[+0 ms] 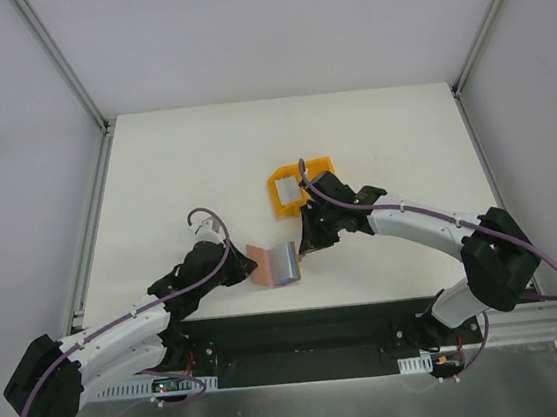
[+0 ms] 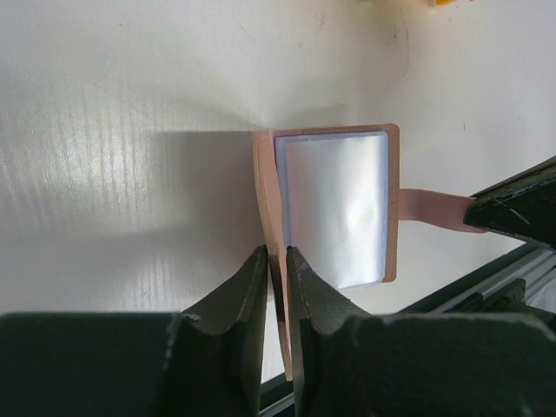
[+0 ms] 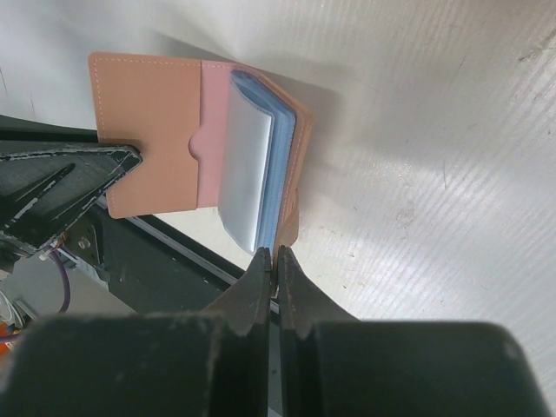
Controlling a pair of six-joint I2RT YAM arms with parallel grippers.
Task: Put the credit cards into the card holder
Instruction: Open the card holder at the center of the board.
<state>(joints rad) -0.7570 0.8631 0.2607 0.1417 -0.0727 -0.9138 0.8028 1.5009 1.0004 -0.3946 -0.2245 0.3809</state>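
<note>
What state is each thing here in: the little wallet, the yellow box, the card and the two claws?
card holder: open, pinched at both ends.
left gripper: shut on the card holder's flap.
right gripper: shut on the card holder's tab.
yellow bin: holding a white card.
white card: lying in the yellow bin, not in the card holder.

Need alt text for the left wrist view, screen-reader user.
The left gripper is shut on the near edge of an open brown leather-like folding card holder on the white table, with glossy pale grey-blue leaves showing inside. At right, the right gripper clamps the holder's brown tab clasp.
</note>
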